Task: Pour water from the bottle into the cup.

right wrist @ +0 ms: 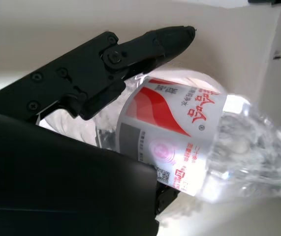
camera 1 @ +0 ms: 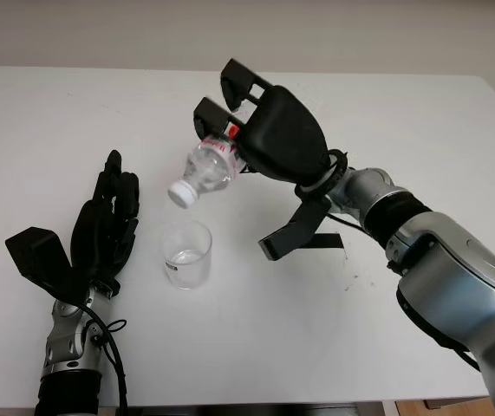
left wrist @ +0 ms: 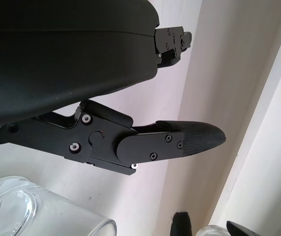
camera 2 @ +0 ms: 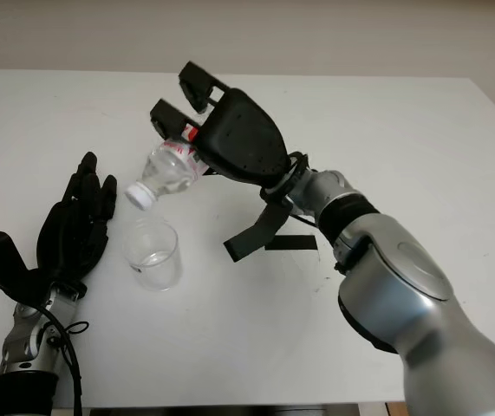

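Gripping the bottle (camera 1: 208, 166) tilted neck-down, the right hand (camera 1: 269, 130) holds its capped mouth just above and behind the cup (camera 1: 186, 253). Left hand (camera 1: 104, 227) is open beside the cup. Judgement: the cap appears on; bring the mouth over the cup's centre before tipping further.

One clear plastic bottle (camera 1: 208, 166) with a red-and-white label and a white cap; one clear cup (camera 1: 186, 253); one white desk (camera 1: 420, 121); one strip of black tape (camera 1: 321, 240) on it; two black robot hands, the left robot hand (camera 1: 104, 227) and the right robot hand (camera 1: 264, 121)
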`<action>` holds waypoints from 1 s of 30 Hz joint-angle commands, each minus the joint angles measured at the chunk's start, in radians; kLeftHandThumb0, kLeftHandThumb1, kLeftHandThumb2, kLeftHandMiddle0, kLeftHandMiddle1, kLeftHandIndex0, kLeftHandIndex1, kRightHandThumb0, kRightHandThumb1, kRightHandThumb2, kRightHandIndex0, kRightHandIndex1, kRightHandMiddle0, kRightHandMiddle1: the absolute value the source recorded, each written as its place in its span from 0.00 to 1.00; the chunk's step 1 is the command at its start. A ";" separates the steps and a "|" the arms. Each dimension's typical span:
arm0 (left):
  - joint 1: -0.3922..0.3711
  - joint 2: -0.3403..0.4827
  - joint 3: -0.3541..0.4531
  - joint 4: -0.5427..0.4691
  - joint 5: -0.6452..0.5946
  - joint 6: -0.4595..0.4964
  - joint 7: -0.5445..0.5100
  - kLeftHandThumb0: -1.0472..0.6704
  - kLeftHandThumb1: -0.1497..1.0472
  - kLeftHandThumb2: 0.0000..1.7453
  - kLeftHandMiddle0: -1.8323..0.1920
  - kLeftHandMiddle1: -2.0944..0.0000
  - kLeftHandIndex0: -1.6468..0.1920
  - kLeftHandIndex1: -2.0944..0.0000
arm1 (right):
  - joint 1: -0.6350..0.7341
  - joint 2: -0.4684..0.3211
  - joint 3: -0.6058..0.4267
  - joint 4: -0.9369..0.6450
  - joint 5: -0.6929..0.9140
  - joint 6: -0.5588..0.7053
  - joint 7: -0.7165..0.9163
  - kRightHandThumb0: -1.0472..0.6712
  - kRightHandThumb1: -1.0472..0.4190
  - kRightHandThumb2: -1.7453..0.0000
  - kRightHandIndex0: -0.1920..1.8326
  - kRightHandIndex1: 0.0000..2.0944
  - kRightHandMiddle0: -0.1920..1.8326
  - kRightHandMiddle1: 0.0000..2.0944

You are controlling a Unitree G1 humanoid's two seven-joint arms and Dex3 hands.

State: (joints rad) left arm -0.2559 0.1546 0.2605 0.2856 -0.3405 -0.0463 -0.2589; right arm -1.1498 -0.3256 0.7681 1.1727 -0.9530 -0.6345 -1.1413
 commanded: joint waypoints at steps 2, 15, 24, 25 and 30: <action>0.016 -0.004 0.000 -0.006 -0.003 0.009 -0.002 0.18 1.00 0.26 0.96 0.97 0.96 0.98 | 0.084 -0.002 -0.153 -0.039 0.212 -0.116 0.212 0.33 0.00 0.81 0.71 1.00 0.53 1.00; 0.020 0.001 -0.001 -0.001 0.004 0.000 -0.010 0.19 1.00 0.28 0.96 0.97 0.96 0.98 | 0.553 -0.005 -0.618 -0.675 0.979 0.283 1.134 0.37 0.00 0.76 0.70 1.00 0.50 1.00; 0.016 0.000 -0.011 -0.005 0.015 0.011 -0.001 0.18 1.00 0.28 0.97 0.98 0.96 0.97 | 0.781 0.007 -0.796 -1.222 1.235 0.933 1.210 0.36 0.00 0.76 0.80 1.00 0.61 1.00; 0.015 -0.002 -0.012 -0.006 0.015 0.011 -0.001 0.18 1.00 0.28 0.97 0.97 0.96 0.97 | 0.791 0.005 -0.808 -1.250 1.242 0.968 1.214 0.36 0.00 0.77 0.79 1.00 0.61 1.00; 0.013 -0.010 -0.017 -0.006 0.010 0.012 -0.005 0.17 1.00 0.26 0.97 0.98 0.96 0.97 | 0.815 0.003 -0.818 -1.321 1.199 1.065 1.219 0.35 0.00 0.77 0.73 1.00 0.58 1.00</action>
State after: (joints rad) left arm -0.2480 0.1480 0.2449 0.2808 -0.3312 -0.0370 -0.2615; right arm -0.3409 -0.3217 -0.0438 -0.1124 0.2550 0.4180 0.0796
